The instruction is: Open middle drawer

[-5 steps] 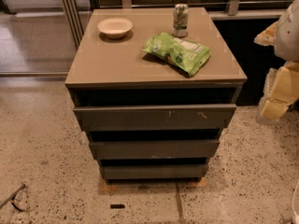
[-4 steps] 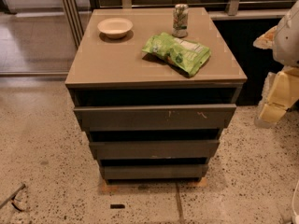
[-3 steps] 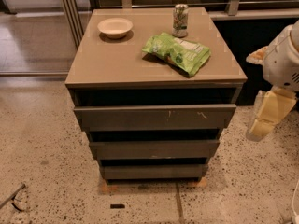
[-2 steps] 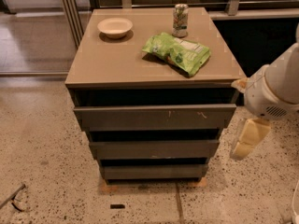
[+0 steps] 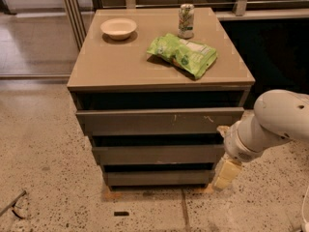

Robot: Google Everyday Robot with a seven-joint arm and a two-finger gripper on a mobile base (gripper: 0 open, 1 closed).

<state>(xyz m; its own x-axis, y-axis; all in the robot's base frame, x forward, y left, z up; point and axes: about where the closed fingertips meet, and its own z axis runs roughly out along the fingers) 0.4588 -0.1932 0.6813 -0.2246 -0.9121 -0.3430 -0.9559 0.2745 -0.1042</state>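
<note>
Middle drawer (image 5: 159, 154): plain grey-brown front, in the middle of three stacked fronts.
Top drawer (image 5: 159, 121): directly above the middle drawer, wider, with white scratches.
Bottom drawer (image 5: 157, 178): directly below the middle drawer, narrowest.
Gripper (image 5: 226, 174): just beside the middle drawer's right end and slightly lower, pointing down; it is open.
Arm (image 5: 270, 124): white, to the right of the middle drawer.
Tabletop (image 5: 120, 62): above the middle drawer, carrying a bowl (image 5: 119, 28), a can (image 5: 186, 21) and a green bag (image 5: 183, 53).

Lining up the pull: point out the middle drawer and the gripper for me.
middle drawer (image 5: 159, 154): camera view, centre of its flat front.
gripper (image 5: 224, 175): camera view, its cream tip, low and just right of the middle drawer.
</note>
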